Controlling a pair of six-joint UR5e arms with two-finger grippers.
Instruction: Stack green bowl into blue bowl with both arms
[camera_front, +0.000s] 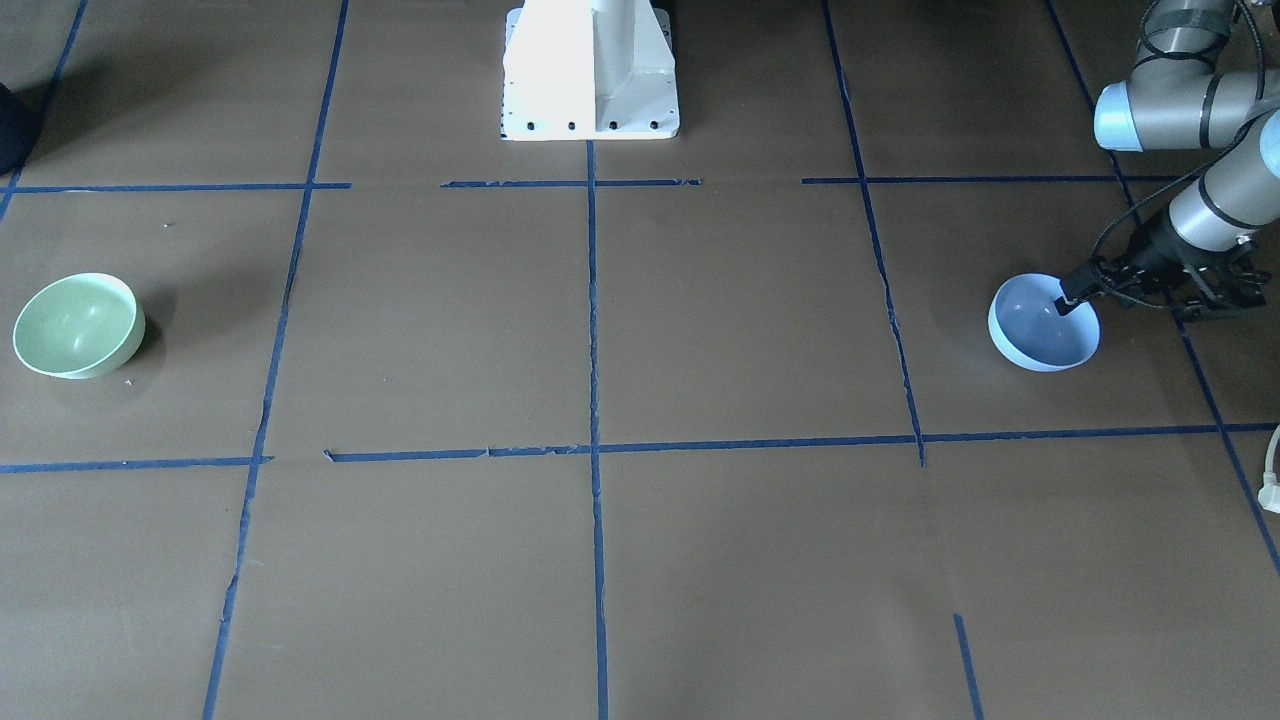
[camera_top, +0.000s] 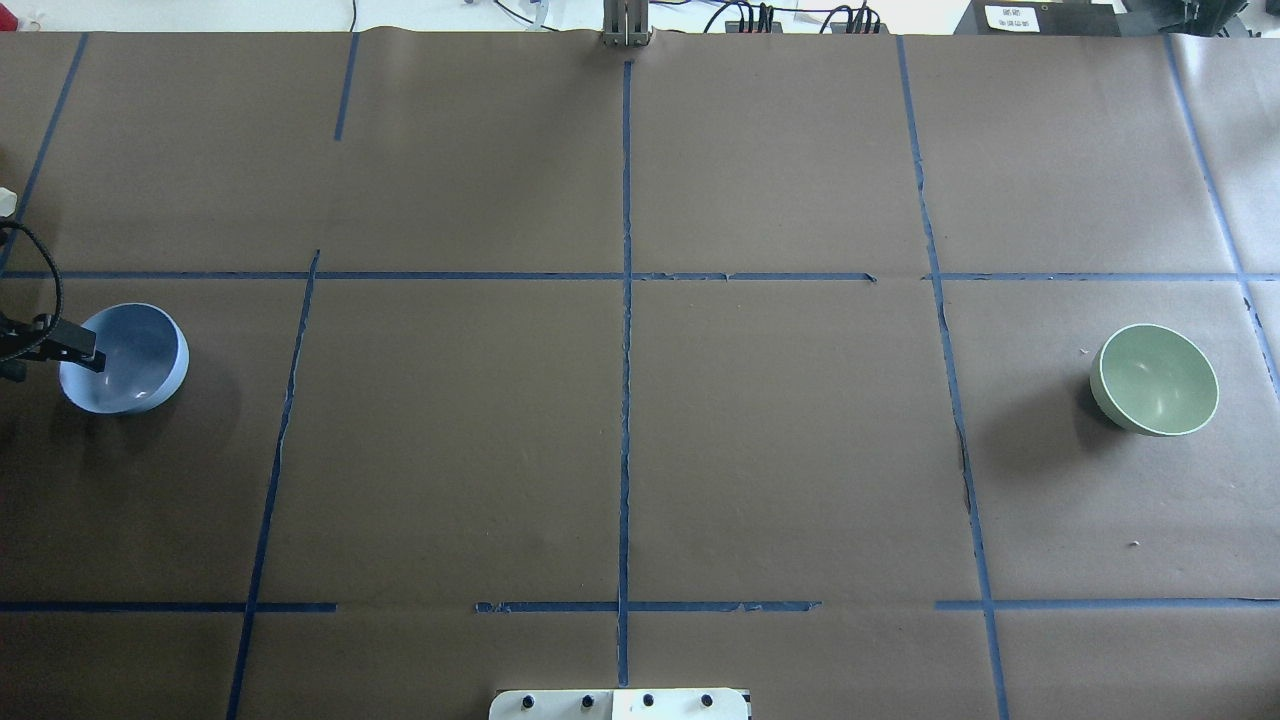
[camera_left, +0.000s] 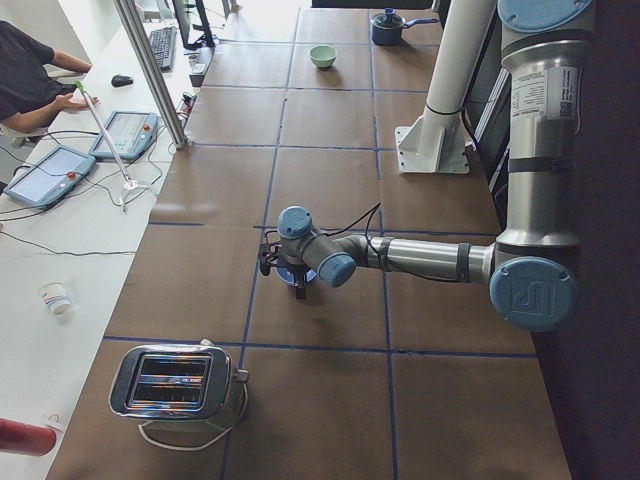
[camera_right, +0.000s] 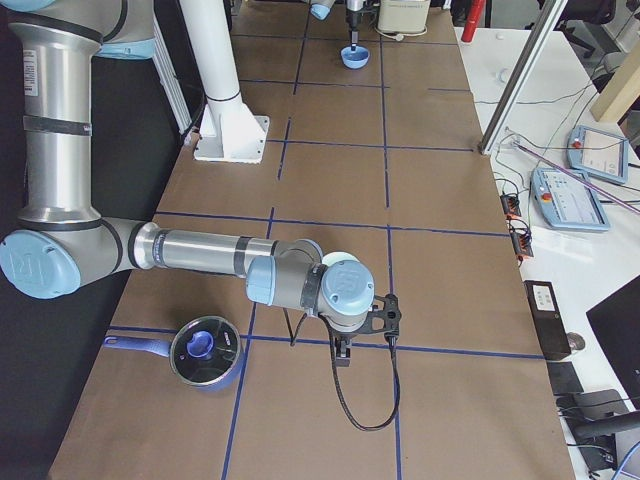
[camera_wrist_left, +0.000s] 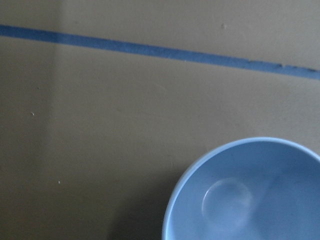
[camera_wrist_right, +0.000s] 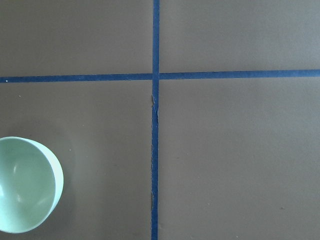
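The blue bowl (camera_front: 1035, 335) stands upright at the robot's left end of the table, also seen in the overhead view (camera_top: 135, 365). My left gripper (camera_front: 1072, 297) is on the bowl's rim, one black finger inside it, and is open. The left wrist view shows the bowl (camera_wrist_left: 250, 195) at lower right, no fingers. The green bowl (camera_front: 75, 325) stands alone at the opposite end (camera_top: 1155, 380) and shows in the right wrist view (camera_wrist_right: 25, 185). My right gripper (camera_right: 343, 352) shows only in the exterior right view, hanging above the table near that bowl; it is open.
The white pedestal base (camera_front: 590, 80) stands at the robot's side of the table. A silver toaster (camera_left: 175, 385) sits beyond the blue bowl. A blue pot with a lid (camera_right: 205, 350) sits beside the right arm. Blue tape lines grid the brown table.
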